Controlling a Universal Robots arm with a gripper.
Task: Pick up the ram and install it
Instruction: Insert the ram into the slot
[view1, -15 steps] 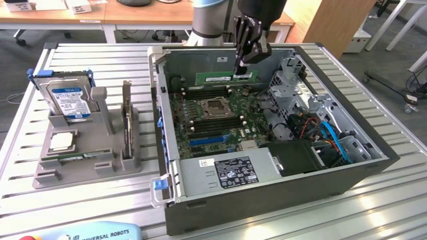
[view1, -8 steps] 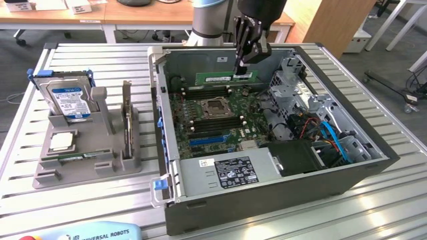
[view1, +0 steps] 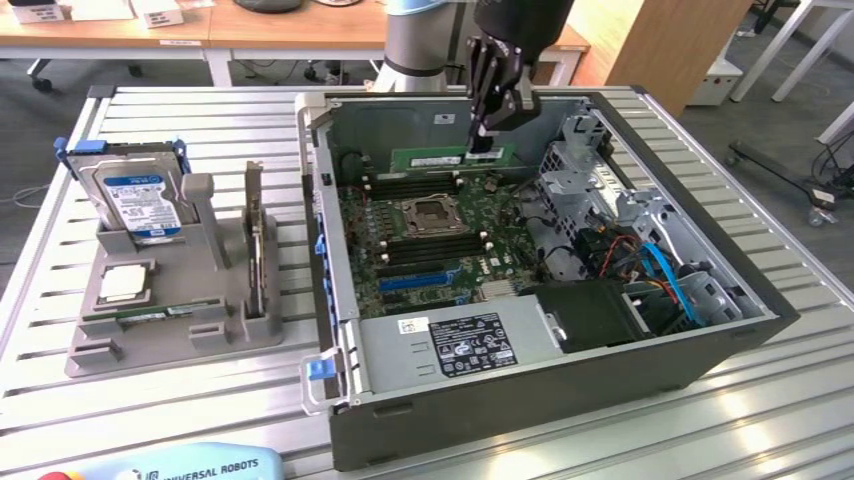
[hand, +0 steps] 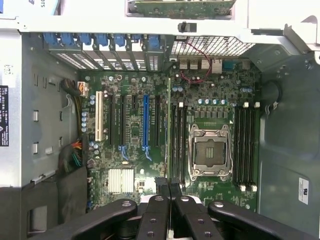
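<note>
We hold the long, thin green circuit-board ram stick (view1: 434, 158) by its upper edge in the black two-finger gripper (view1: 486, 145), whose jaws are closed narrow on it. It hangs above the near bank of black memory slots (hand: 178, 145) in the open grey computer case (view1: 534, 400). In our judgement the stick must sit parallel to one slot, with the latches clear. The silver processor socket (hand: 209, 152) lies just beside the slots. The blue-labelled hard drive (view1: 134, 200) stands well apart, at the exterior view's left.
</note>
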